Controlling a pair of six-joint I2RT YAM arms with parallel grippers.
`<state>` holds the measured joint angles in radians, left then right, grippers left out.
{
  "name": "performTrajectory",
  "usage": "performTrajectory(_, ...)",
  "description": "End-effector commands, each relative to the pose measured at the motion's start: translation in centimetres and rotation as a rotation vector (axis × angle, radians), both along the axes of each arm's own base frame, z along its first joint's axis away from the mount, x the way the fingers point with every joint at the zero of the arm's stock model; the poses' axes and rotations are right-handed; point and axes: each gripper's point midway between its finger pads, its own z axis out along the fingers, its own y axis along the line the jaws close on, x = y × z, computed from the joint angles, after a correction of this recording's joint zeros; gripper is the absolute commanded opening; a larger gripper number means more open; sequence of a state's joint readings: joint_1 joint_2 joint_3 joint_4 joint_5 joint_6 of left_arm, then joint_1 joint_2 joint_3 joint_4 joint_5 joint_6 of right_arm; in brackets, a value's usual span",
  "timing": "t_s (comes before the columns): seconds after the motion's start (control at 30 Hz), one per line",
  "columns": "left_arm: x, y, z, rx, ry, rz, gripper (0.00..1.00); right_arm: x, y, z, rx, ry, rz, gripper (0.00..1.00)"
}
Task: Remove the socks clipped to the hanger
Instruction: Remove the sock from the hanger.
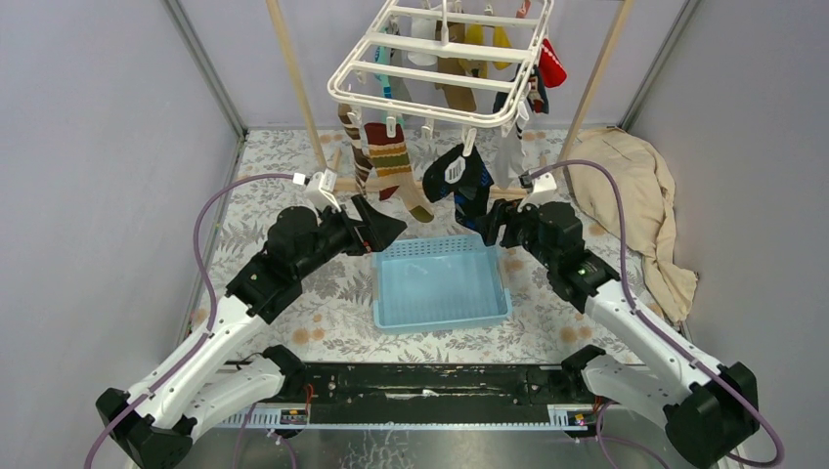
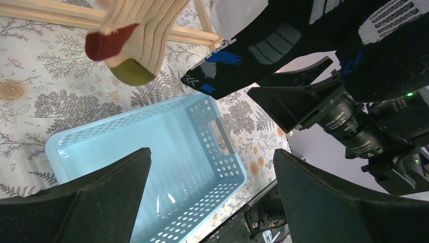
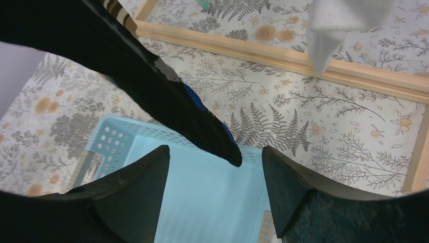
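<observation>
Gaping left tool (image 2: 211,152), empty | right tool (image 3: 215,148) open, black sock (image 3: 152,86) toe between fingers (image 3: 126,192)

Knitted cloth socks (image 1: 391,156), glossy white plastic hanger (image 1: 420,110), smooth plastic basket (image 1: 440,283), wooden poles (image 1: 292,68)

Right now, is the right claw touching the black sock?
Apart. The right wrist view shows blue basket between the black sock and each finger of the right claw.

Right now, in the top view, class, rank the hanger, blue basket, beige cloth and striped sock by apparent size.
1. hanger, though it may hang nearer the camera.
2. blue basket and beige cloth, too alike to rank.
3. striped sock.
</observation>
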<state>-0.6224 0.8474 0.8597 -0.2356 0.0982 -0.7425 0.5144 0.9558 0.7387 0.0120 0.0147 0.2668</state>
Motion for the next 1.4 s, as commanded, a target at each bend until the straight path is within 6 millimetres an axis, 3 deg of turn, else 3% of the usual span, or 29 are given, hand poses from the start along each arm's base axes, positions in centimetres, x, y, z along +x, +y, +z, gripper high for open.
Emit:
performTrajectory(0.0, -0.2, -0.5, 0.9, -0.023, -0.055, -0.030, 0.99, 1.8, 1.5, 2.3, 0.050, -0.197, 0.047, 0.74)
performTrajectory(0.13, -0.2, -0.7, 0.4, -0.016, -0.045, -0.037, 0.99, 2.7, 2.6, 1.9, 0.063, -0.221, 0.076, 0.73)
performTrajectory(0.2, -0.2, -0.7, 0.3, -0.014, -0.041, -0.039, 0.99, 3.3, 3.0, 1.6, 0.054, -0.215, 0.082, 0.68)
performTrajectory(0.23, -0.2, -0.8, 0.2, -0.012, -0.040, -0.040, 0.99, 3.5, 3.2, 1.7, 0.055, -0.216, 0.089, 0.62)
performTrajectory(0.43, 0.1, -0.9, 0.0, -0.001, -0.039, -0.035, 0.99, 2.7, 4.8, 2.8, 0.098, -0.181, 0.175, 0.03)
performTrajectory(0.47, 0.1, -0.9, -0.1, 0.000, -0.039, -0.037, 0.99, 2.4, 4.9, 3.2, 0.108, -0.178, 0.185, 0.00)
performTrajectory(0.7, 0.5, -2.0, -0.7, -0.013, -0.055, -0.063, 0.99, -1.2, 5.2, 5.1, 0.198, -0.108, 0.261, 0.00)
performTrajectory(1.03, -0.3, -4.6, -0.7, -0.059, -0.102, -0.152, 0.99, -6.1, 6.8, 5.4, 0.327, 0.075, 0.424, 0.01)
performTrajectory(1.37, -1.8, -5.3, -0.5, -0.090, -0.162, -0.211, 0.99, -9.1, 8.4, 7.0, 0.506, 0.160, 0.563, 0.01)
